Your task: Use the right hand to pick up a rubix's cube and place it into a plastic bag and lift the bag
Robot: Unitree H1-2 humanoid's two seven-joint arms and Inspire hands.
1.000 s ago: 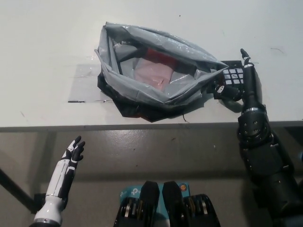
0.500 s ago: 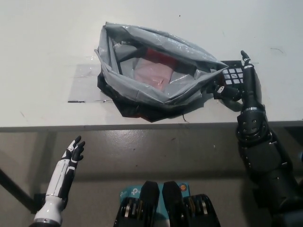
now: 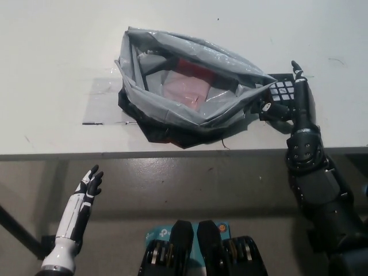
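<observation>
Little had moved since a moment earlier; only the black right hand (image 3: 287,102) had edged slightly toward the rubix's cube (image 3: 283,91); its fingers were open against the cube, resting on the white surface (image 3: 57,57) just beside the open plastic bag (image 3: 184,86); no writing was legible; the white left hand (image 3: 91,183) hung below the surface's edge, fingers apart.

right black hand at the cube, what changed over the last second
The black right hand and forearm have crept slightly left and forward, pressing closer against the black-framed Rubik's cube beside the open grey plastic bag. The cube has not been lifted. The bag, the cube and the white left hand, open below the table edge, stayed put.
</observation>
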